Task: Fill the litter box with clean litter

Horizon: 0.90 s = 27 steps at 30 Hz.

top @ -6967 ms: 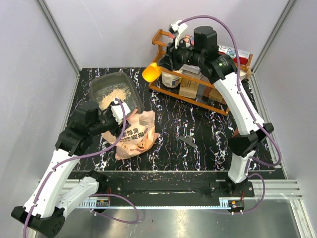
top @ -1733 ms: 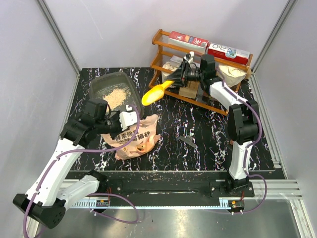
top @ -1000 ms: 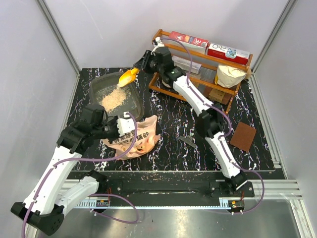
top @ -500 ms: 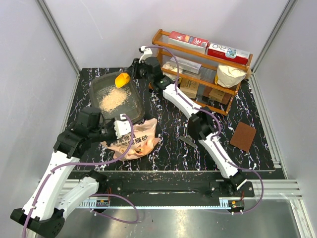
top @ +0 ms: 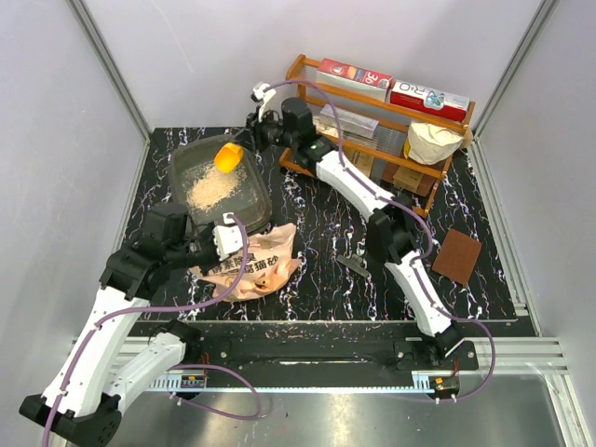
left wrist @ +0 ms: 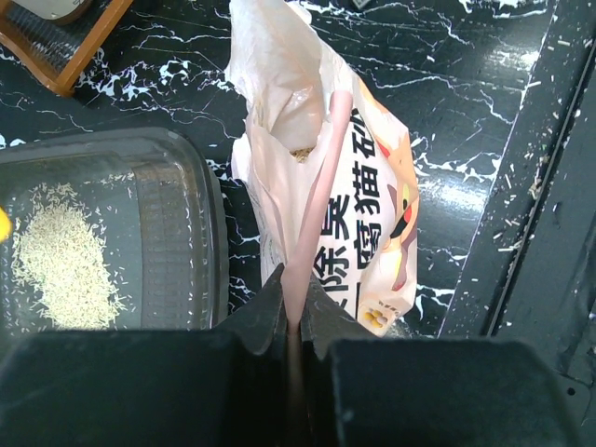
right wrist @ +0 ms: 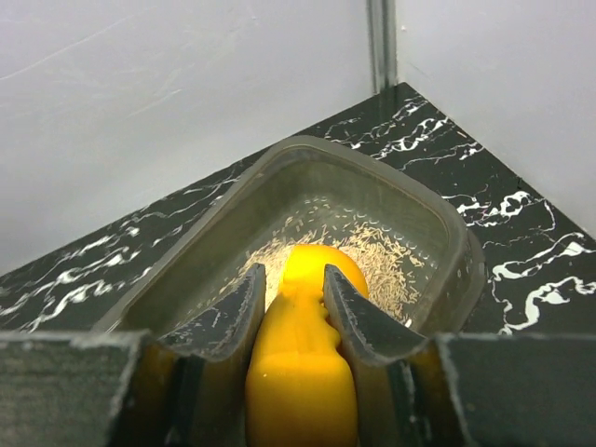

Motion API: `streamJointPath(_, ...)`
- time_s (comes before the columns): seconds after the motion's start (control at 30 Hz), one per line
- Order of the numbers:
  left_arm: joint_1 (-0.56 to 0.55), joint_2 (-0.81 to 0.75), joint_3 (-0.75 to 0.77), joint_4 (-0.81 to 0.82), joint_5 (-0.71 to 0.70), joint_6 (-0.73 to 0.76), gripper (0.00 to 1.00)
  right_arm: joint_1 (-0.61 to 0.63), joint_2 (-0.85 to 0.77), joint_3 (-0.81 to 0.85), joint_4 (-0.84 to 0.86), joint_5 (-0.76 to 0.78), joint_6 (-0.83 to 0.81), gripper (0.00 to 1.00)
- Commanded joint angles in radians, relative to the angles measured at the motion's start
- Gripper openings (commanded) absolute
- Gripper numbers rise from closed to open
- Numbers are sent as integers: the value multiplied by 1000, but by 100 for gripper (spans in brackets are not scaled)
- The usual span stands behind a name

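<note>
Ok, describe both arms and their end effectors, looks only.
Both the left arm and right arm have white links, black joint housings and a loose purple cable. The left end effector and right end effector have dark grey, flat fingers.

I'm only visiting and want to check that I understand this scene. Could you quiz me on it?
1. True or false: the right gripper holds the yellow scoop above the litter box.
2. The left gripper is shut on: A the pink bag, B the scoop, C the box?
3. Does the litter cover the box's whole floor?
Key: 1 true; 2 A; 3 no, only a patch.
</note>
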Motion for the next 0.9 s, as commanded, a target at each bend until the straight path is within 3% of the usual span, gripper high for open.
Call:
streamJointPath(0.0,5,-18,-12,67,61,-92,0,-77,-297,-21,-127,-174,-52,0)
streamJointPath(0.13,6,-11,-20,117,86,-165,0,-171,-448,-134,-241,-312,41,7)
streamJointPath(0.2,9,-11,-24,134,83,-196,0,-208,-546,-189,-307,-419,63,0)
streamJointPath(0.27,18,-8,-24,154,81,-227,0,-242,-624,-223,-405,-494,30,0)
streamJointPath(0.37,41,-2,-27,188,98,-271,0,-243,-696,-249,-670,-606,-165,0)
streamJointPath(0.5,71,12,-30,234,118,-325,0,-242,-766,-352,-818,-634,-288,0)
streamJointPath(0.87,95,11,-23,252,141,-342,0,-82,-744,-458,-830,-507,-503,0)
